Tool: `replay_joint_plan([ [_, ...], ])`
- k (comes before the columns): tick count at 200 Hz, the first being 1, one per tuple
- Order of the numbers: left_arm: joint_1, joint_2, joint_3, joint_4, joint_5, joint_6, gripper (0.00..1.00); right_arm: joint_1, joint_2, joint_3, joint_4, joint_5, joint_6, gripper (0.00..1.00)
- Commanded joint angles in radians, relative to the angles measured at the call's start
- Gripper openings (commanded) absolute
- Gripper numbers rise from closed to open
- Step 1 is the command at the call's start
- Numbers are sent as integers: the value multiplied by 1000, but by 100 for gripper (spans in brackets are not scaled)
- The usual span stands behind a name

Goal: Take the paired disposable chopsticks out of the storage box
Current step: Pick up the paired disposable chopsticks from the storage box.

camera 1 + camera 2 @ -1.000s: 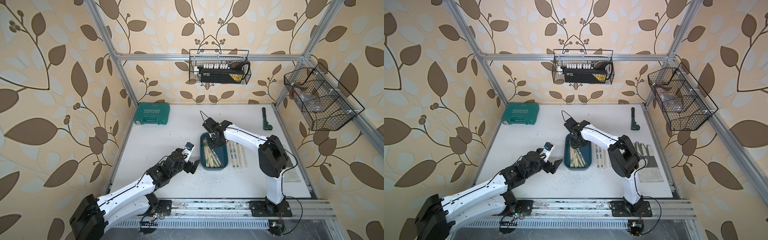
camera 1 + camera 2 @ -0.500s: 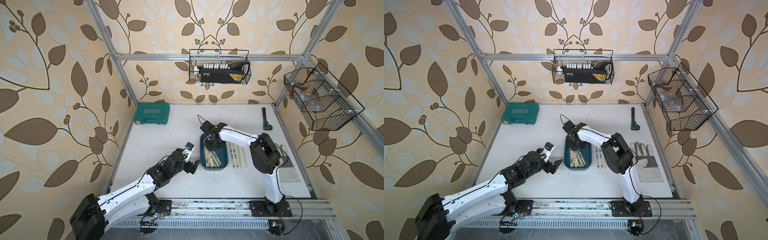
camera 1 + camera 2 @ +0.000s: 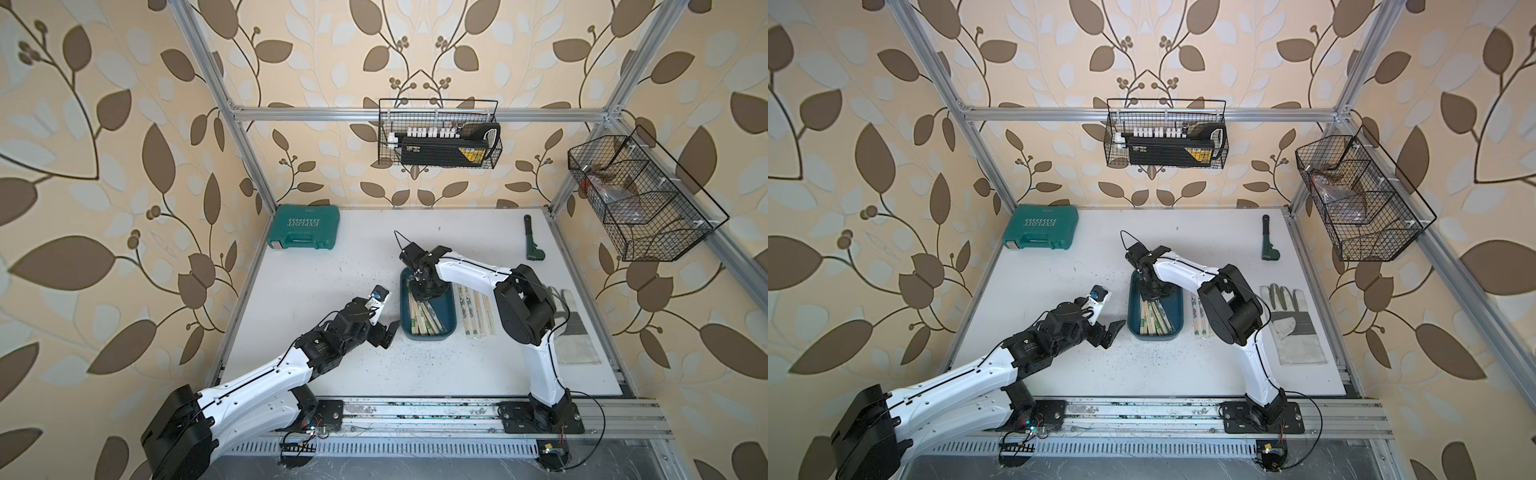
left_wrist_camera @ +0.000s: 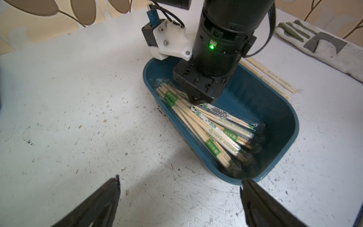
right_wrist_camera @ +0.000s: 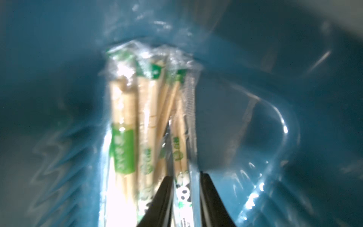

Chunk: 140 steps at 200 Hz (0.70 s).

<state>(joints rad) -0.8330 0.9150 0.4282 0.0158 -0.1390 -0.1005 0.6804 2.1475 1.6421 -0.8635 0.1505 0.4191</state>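
Observation:
The dark teal storage box [image 3: 444, 305] [image 3: 1174, 307] [image 4: 275, 118] lies mid-table. Several paired disposable chopsticks [image 3: 424, 318] [image 3: 1154, 318] [image 4: 212, 125] in clear sleeves lie inside it. My right gripper [image 3: 417, 293] [image 3: 1148, 296] [image 4: 198, 102] [image 5: 185, 175] reaches down into the box's far end. Its jaws are closed in on one sleeved pair [image 5: 181, 157] with a panda print. More sleeved pairs [image 3: 473, 307] [image 3: 1200, 316] [image 4: 269, 76] lie on the table right of the box. My left gripper [image 3: 386, 332] [image 3: 1111, 332] [image 4: 179, 180] hovers open and unladen by the box's near-left corner.
A grey work glove [image 3: 1291, 324] [image 4: 324, 47] lies right of the loose chopsticks. A green "EXPLOIT" tool case [image 3: 303, 227] sits at the back left, and a green-handled tool [image 3: 532, 241] at the back right. Wire baskets [image 3: 438, 133] [image 3: 640, 199] hang on the walls.
My right gripper has shifted slightly left and sunk into the box's far end, and its jaws have narrowed around one sleeve. The left arm has not moved.

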Motion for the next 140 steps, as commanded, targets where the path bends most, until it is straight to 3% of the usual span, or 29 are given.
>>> replay_joint_plan([
  [1,-9,1,34,10,-2,15,99,-22,5,-20,9,23,9,21],
  [47,-9,4,37,10,-1,15,99,-30,-3,-28,18,15,19,19],
  [90,-9,5,37,9,1,15,99,-16,21,-15,17,-8,8,27],
  [140,-9,5,37,7,2,15,99,-19,51,-1,17,-18,3,25],
])
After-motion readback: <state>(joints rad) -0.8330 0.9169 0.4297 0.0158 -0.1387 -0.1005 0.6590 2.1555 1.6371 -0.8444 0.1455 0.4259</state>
